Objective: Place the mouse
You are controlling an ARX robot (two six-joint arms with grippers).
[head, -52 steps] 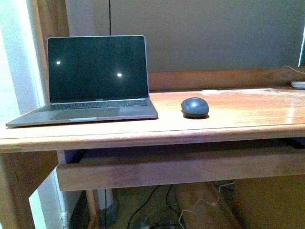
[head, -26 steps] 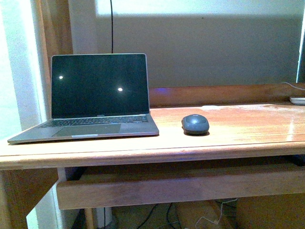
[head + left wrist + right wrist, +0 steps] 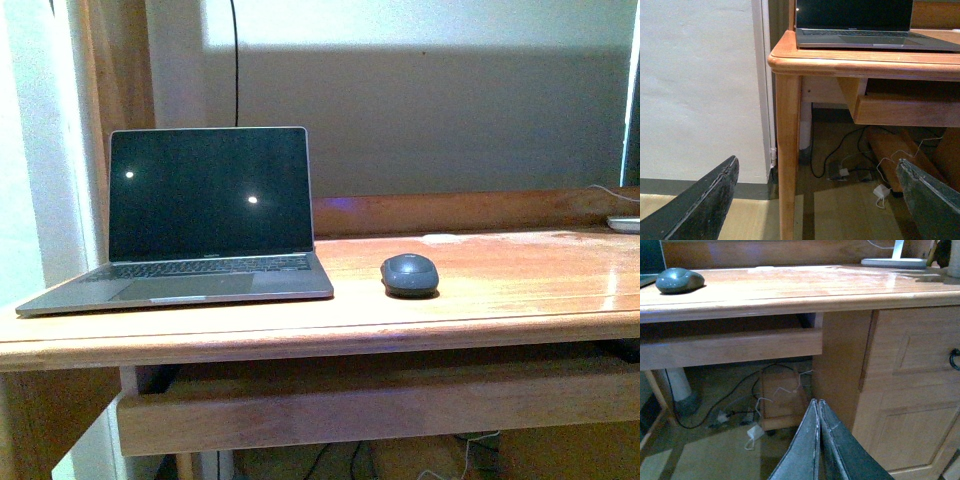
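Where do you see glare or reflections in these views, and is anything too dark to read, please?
Front view: two bright spots reflect on the dark laptop screen, glare washes the desk top at right, and the mouse stays legible. Right wrist view: sheen runs across the desk near the white lamp base. Left wrist view: evenly lit, only dim under the desk.
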